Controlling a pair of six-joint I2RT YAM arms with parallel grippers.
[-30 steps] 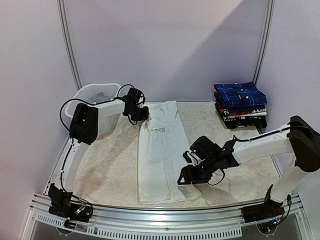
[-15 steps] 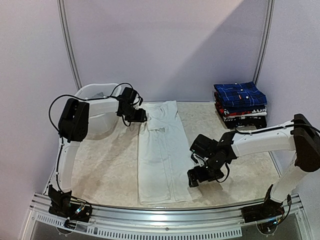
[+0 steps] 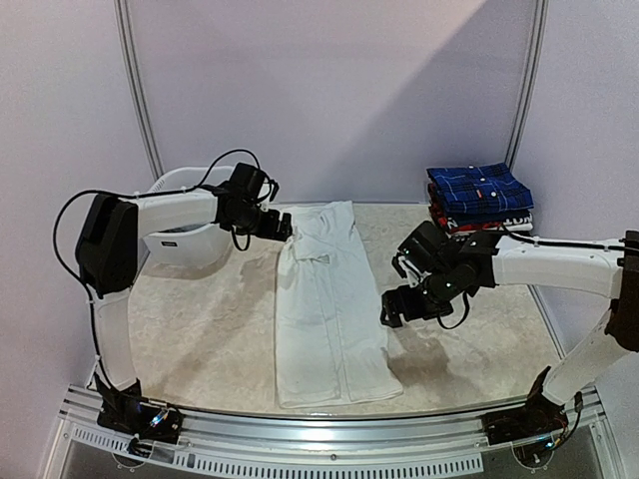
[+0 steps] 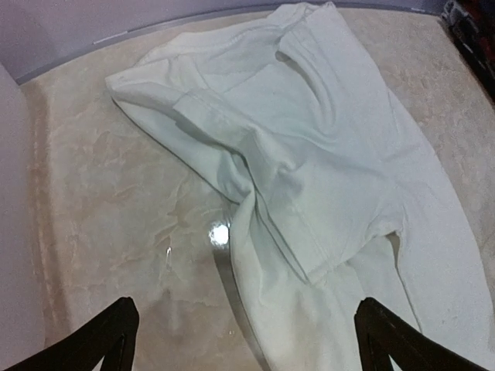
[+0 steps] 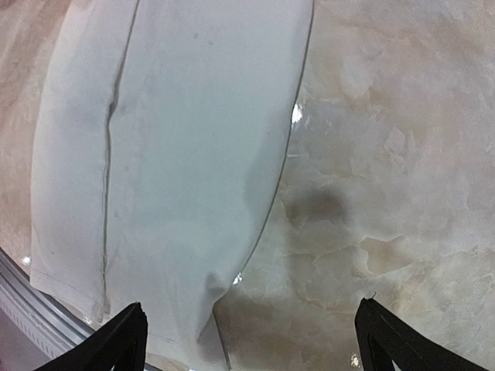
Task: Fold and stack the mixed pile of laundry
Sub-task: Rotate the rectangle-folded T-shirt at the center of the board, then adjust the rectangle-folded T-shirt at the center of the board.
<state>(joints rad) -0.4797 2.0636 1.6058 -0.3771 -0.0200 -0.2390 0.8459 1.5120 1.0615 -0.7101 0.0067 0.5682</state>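
Observation:
A plain white shirt (image 3: 324, 299) lies folded into a long strip down the middle of the table. My left gripper (image 3: 284, 228) hovers open at the shirt's far left corner, holding nothing. In the left wrist view the shirt (image 4: 309, 139) shows its folded sleeve and collar end, and the gripper (image 4: 246, 328) has its jaws wide apart above the cloth's edge. My right gripper (image 3: 392, 309) is open just right of the shirt's long edge. The right wrist view shows the shirt (image 5: 178, 154) and the gripper (image 5: 251, 328), empty over the hem and bare table. A dark blue plaid shirt (image 3: 479, 188) tops a folded stack.
The folded stack (image 3: 481, 228) stands at the back right corner against the wall. A white plastic basket (image 3: 180, 215) sits at the back left, behind the left arm. The table's metal front rail (image 3: 319, 424) runs just below the shirt's hem.
The left gripper has opened and let go of the shirt's far left corner. The right gripper has left the shirt's near right edge and risen back and to the right.

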